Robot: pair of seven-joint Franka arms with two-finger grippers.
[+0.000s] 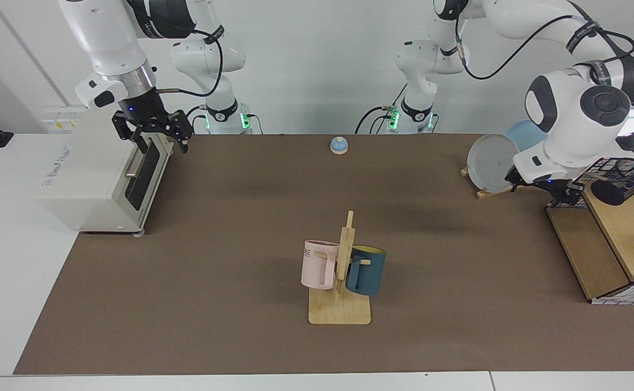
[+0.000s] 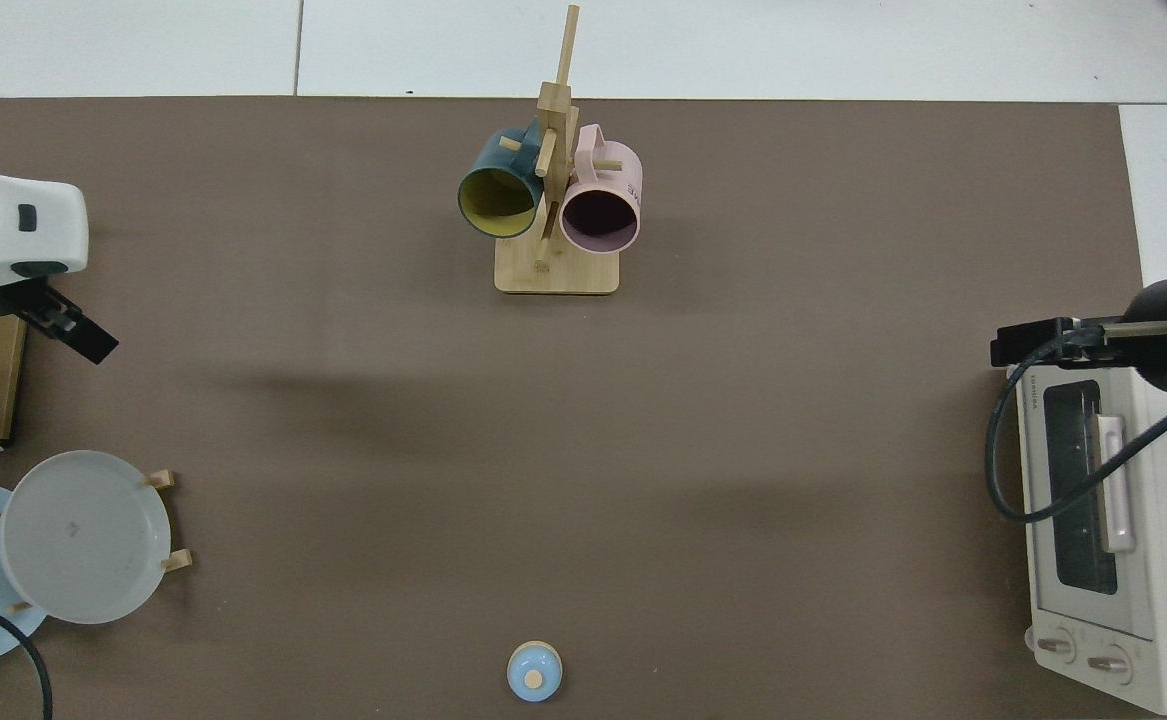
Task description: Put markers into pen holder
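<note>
The pen holder [image 1: 619, 187], a black mesh cup, stands on the upper wooden board of the shelf at the right edge of the facing view. It is out of the top view. No markers show in either view. My left gripper [image 1: 564, 194] hangs at the shelf's table-side corner, just left of the pen holder. In the top view the left gripper [image 2: 83, 338] pokes out at the left edge. My right gripper [image 1: 163, 145] waits open over the toaster oven's front top edge, with nothing between its fingers. The top view shows the right gripper [image 2: 1009, 350] at its right side.
A white toaster oven [image 1: 94, 174] sits at the facing view's left. A wooden rack [image 1: 340, 312] with a pink and a dark-blue mug stands mid-table. A plate rack [image 1: 491, 162], a blue bell [image 1: 339, 145] and the wire-grid wooden shelf [image 1: 585, 250] are also there.
</note>
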